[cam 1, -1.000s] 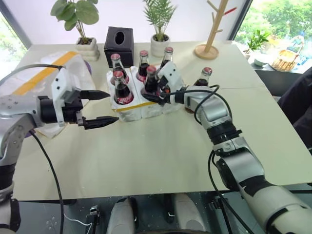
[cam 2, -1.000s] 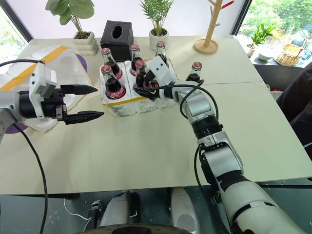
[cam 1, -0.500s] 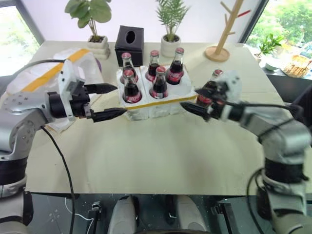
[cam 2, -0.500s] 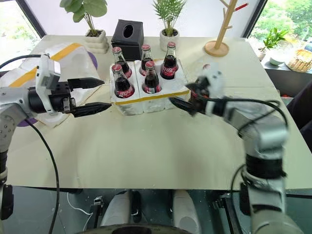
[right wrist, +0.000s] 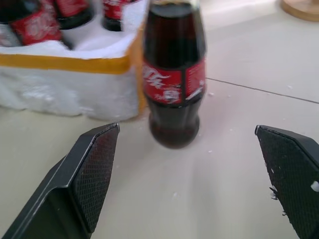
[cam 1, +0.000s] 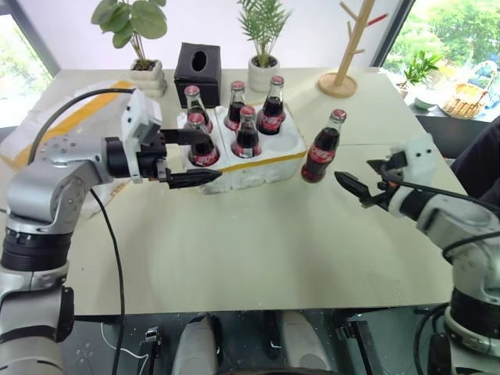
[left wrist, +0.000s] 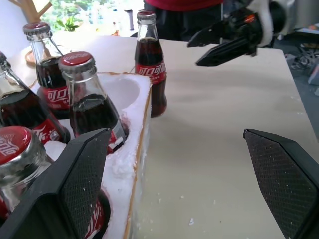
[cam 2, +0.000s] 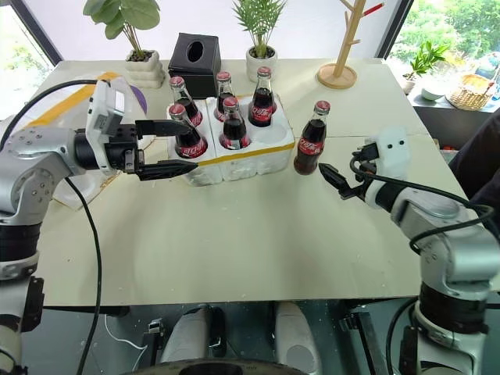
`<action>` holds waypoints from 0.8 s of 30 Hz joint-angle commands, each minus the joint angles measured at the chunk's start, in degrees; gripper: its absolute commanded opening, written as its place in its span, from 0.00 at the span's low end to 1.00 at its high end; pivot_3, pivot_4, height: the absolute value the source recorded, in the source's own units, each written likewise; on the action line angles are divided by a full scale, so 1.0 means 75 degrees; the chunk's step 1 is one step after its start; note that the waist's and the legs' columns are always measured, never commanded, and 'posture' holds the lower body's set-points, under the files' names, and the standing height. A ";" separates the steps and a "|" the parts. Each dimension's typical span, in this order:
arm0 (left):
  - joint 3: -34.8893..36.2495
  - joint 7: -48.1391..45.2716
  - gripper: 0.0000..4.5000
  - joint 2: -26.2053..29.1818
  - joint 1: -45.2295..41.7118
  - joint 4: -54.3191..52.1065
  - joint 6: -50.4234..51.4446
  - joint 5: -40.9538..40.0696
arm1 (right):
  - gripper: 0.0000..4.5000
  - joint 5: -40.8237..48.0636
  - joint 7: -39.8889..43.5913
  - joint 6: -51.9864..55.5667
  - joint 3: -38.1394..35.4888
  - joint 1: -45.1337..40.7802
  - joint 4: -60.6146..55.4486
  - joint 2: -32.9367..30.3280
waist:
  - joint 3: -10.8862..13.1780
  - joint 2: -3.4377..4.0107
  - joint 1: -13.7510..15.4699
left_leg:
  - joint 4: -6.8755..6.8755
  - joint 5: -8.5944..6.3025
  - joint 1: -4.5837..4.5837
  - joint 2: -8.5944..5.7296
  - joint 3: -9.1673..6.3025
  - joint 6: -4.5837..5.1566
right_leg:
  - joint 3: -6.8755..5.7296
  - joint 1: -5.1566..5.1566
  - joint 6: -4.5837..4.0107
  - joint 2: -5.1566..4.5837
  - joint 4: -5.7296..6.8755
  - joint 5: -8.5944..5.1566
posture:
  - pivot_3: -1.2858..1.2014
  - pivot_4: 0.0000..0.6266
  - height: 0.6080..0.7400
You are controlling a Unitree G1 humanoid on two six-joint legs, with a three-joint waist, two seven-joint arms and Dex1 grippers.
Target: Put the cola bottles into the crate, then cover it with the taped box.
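Standing beside the low white styrofoam crate (cam 1: 258,152) near the worktop's (cam 1: 258,242) far edge, one red-capped glass cola bottle (cam 1: 321,148) remains outside; five sit inside. Left tool (cam 1: 195,158) and right tool (cam 1: 361,176) gape empty.

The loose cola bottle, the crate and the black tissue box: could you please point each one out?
loose cola bottle (cam 1: 319,155), left eye view, red label.
crate (cam 1: 266,166), left eye view, front wall.
black tissue box (cam 2: 193,58), right eye view, front face.

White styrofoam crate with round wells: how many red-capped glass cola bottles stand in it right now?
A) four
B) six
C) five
C: five bottles stand in the white styrofoam crate; the sixth red-capped glass cola bottle stands on the table beside it.
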 commanded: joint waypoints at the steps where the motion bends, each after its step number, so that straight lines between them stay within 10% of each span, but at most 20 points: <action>1: 0.0093 -0.0031 1.00 0.0011 -0.0156 -0.0102 -0.0161 0.0084 | 0.99 -0.0265 -0.0106 -0.0918 0.0306 -0.0491 0.0675 0.0155 | 0.0000 0.0000 0.0003 | 0.0000 0.0000 0.0000 0.0000 0.0000 0.0000 | 0.0001 0.0001 0.0000 0.0000 0.0000 0.0000 | 0.52 0.24 1.00; 16: 0.0237 -0.0015 1.00 0.0266 0.0097 -0.0297 -0.0187 0.0211 | 0.99 -0.0969 0.0339 -0.3164 0.1471 -0.2149 0.4107 0.0638 | 0.0000 0.0000 0.0005 | 0.0000 0.0000 -0.0003 0.0001 0.0002 0.0000 | 0.0000 0.0000 0.0001 -0.0002 0.0003 0.0000 | 0.52 0.24 1.00; 21: 0.0240 0.0035 1.00 0.0257 0.0093 -0.0325 -0.0185 0.0213 | 0.60 -0.1151 0.0427 -0.3814 0.1464 -0.2538 0.4836 0.0675 | 0.0000 0.0001 0.0009 | 0.0000 0.0000 -0.0003 0.0001 0.0003 0.0000 | 0.0000 -0.0002 0.0001 -0.0003 0.0003 0.0001 | 0.52 0.24 1.00; 24: 0.0292 0.0093 1.00 0.0274 0.0128 -0.0370 -0.0167 0.0196 | 0.61 -0.1081 0.0546 -0.3935 0.1213 -0.2731 0.4731 0.0359 | 0.0002 0.0004 0.0025 | 0.0000 0.0001 -0.0005 0.0001 0.0004 0.0000 | 0.0000 -0.0002 0.0001 -0.0006 0.0003 0.0001 | 0.52 0.24 1.00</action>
